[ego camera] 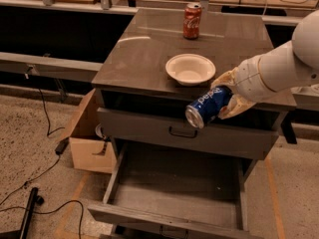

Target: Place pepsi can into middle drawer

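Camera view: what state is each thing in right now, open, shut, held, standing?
gripper: shut on the pepsi can, in front of the upper drawer.
pepsi can: held in the air, tilted.
middle drawer: pulled open.
upper drawer: shut.
red cola can: upright on the cabinet top.
bowl: upright, nothing seen inside.

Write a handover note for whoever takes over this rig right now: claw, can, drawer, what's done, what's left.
Claw: shut on the pepsi can, holding it tilted in the air by the cabinet front.
Middle drawer: pulled open, below the can.
Done: can picked up, drawer open.
Left: lower the can into the middle drawer, release it, pull the arm back.
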`<state>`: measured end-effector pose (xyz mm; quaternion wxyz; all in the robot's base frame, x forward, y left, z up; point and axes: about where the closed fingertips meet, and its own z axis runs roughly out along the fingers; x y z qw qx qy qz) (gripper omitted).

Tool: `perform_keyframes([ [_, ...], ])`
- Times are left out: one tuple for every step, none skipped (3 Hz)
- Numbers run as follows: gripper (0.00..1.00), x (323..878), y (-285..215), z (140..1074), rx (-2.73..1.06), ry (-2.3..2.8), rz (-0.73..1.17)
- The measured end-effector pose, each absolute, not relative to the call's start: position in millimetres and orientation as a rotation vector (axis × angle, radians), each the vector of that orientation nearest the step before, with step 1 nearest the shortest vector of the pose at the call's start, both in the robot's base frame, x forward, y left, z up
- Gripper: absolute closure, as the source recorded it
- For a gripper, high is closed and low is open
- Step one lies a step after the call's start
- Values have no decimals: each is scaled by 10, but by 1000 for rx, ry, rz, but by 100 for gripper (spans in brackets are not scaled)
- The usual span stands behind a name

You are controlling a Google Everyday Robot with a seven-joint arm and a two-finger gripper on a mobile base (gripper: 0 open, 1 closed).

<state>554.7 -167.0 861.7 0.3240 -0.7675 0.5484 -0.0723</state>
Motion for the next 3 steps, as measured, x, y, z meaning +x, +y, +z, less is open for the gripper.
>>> perform_keyframes([
  [100,5460,-1652,8624,-2011,1433,-170],
  [100,5099,-1502,8495,-1985,1483,-66],
  [100,4711,-1320,8079,-1947,1579,74],
])
